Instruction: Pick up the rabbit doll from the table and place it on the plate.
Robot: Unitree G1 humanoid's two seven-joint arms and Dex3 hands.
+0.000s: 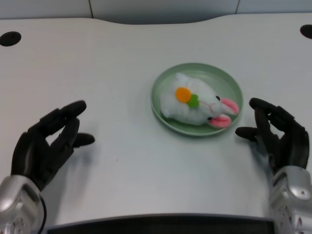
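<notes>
white rabbit doll point(197, 103) with pink ears lying on green plate point(234, 83), left hand point(46, 144) empty, fingers spread

You're looking down on a white surface point(122, 87) with a curved far edge. A dark round hole point(9, 38) sits at its far left, another hole point(307, 31) far right. Beyond, pale wall panels point(161, 7) with thin seams.

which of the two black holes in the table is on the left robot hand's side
The hole at the far left corner, beyond the left robot hand; the other hole sits at the far right.
</notes>
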